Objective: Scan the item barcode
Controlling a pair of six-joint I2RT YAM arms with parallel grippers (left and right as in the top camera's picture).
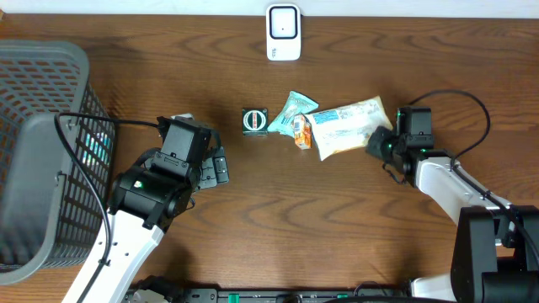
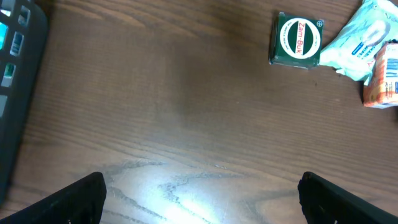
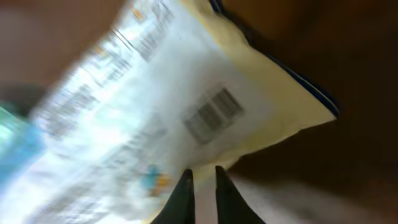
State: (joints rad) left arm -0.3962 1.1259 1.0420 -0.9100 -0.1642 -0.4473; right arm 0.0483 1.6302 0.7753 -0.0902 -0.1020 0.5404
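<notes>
Right wrist view: cream snack bag (image 3: 155,106) flat on table (image 3: 354,43), barcode (image 3: 213,114) facing up. Right fingers (image 3: 181,198) nearly pressed together at its edge; grip on the film unclear. Left fingers (image 2: 74,200) spread wide, empty. Looks light, soft, crinkly, slippery; best pinched at a sealed end seam, clear of barcode.

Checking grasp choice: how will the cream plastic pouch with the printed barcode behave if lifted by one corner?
The cream plastic pouch looks soft and wrinkled, so it would probably sag and fold from a corner pinch. Its glossy film may slip in the right gripper. The bulging fill suggests some weight, likely swinging the barcode off-angle.
</notes>
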